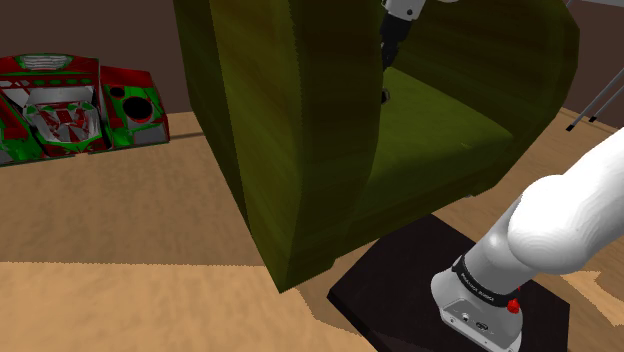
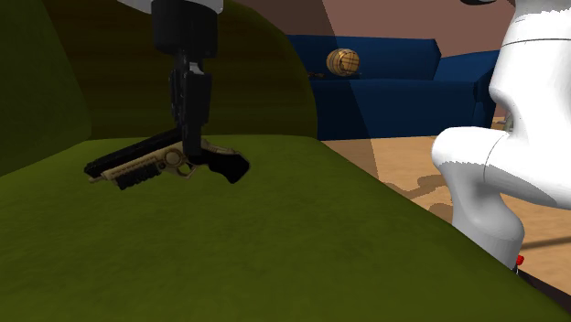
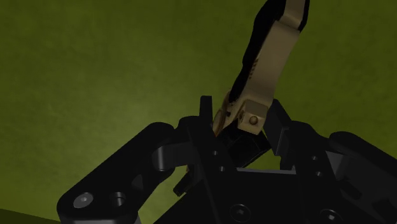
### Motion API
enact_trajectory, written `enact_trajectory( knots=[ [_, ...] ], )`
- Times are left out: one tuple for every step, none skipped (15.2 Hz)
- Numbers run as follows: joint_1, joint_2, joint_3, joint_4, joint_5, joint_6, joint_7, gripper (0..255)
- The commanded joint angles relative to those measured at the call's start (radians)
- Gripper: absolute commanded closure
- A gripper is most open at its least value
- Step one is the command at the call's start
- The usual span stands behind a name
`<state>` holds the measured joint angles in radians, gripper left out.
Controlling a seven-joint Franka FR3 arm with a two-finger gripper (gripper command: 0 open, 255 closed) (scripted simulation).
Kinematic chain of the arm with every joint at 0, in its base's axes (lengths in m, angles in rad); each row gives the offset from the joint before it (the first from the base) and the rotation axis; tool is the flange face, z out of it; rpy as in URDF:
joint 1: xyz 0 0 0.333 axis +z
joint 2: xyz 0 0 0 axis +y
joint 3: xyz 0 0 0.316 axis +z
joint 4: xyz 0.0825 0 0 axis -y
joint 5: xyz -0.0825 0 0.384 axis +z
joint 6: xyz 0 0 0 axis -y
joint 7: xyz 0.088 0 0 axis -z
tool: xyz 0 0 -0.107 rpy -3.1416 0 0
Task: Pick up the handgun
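The black claw (image 3: 242, 121), clamped on the tan-and-black handgun (image 3: 270, 63) near its trigger guard, grips it at the seat of the green armchair (image 2: 274, 247); stiff, probably heavy and slick-sided, the gun seems best held mid-frame, near its balance point.

White rounded arm (image 1: 570, 220), dark joint ring (image 1: 476, 283), red knob (image 1: 514, 306), all-black tool (image 2: 190, 139)

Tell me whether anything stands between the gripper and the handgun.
Nothing visible does. The gripper clasps the handgun at its middle, on the green armchair seat. The space above the gun looks free for lifting.
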<state>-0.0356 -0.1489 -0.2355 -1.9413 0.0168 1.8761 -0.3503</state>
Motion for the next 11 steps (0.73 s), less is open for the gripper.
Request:
enact_trajectory(
  knots=[
    [0.0,0.002,0.0,0.014,0.0,-0.015,0.0,255],
    [0.0,0.002,0.0,0.028,0.0,-0.029,0.001,255],
    [0.0,0.002,0.0,0.041,0.0,-0.042,0.001,255],
    [0.0,0.003,0.0,0.056,0.0,-0.056,0.001,255],
    [0.0,0.004,0.0,0.07,0.0,-0.069,0.002,255],
    [0.0,0.005,0.0,0.085,0.0,-0.083,0.002,255],
    [0.0,0.006,0.0,0.099,0.0,-0.096,0.002,255],
    [0.0,0.007,0.0,0.114,0.001,-0.11,0.003,255],
    [0.001,0.009,0.0,0.13,0.001,-0.124,0.003,255],
    [0.001,0.011,0.0,0.145,0.001,-0.137,0.003,255],
    [0.001,0.013,0.0,0.161,0.002,-0.151,0.003,255]
  ],
)
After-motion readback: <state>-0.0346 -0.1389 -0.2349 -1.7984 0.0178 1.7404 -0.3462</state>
